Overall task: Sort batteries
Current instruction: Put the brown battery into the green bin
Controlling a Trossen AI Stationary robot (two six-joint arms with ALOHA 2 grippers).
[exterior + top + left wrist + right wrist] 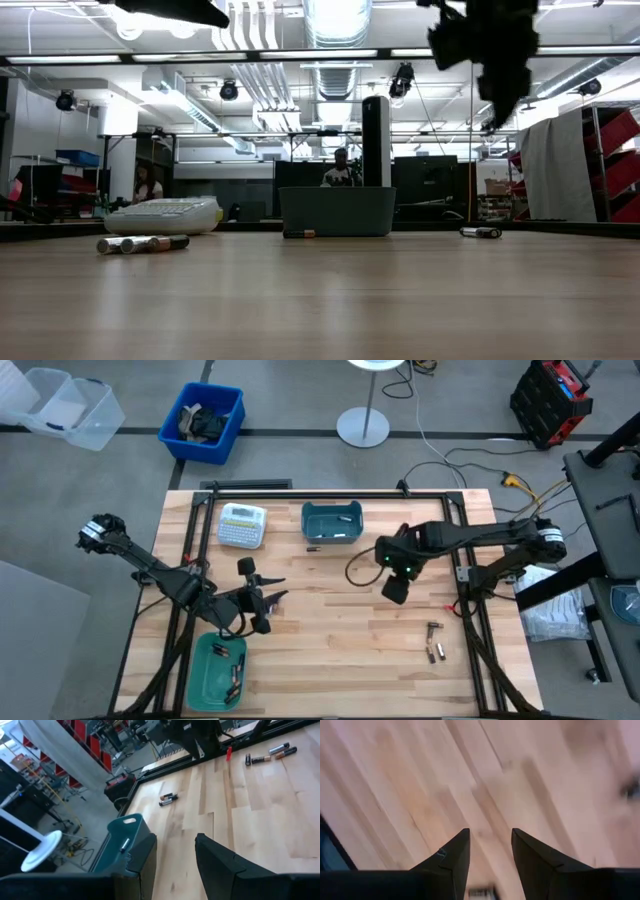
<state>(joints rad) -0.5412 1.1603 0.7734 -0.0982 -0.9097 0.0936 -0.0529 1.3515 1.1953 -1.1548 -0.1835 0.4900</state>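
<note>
Four batteries (434, 643) lie on the wood table toward its near right; the left wrist view shows them too (270, 754). One battery (312, 547) lies just in front of the far teal bin (332, 520). A second teal bin (205, 675) at the near left holds several batteries (236, 672). My left gripper (265, 598) hangs open above the table just beyond that bin, nothing between its fingers (142, 857). My right gripper (395, 590) is open above bare wood right of the table's middle, its fingers (452, 857) empty.
A white label-maker (242, 525) sits left of the far bin. A short dark battery-like piece (168, 798) lies near the table's far edge. A black frame (330, 490) runs round the table. People show in the room beyond the table.
</note>
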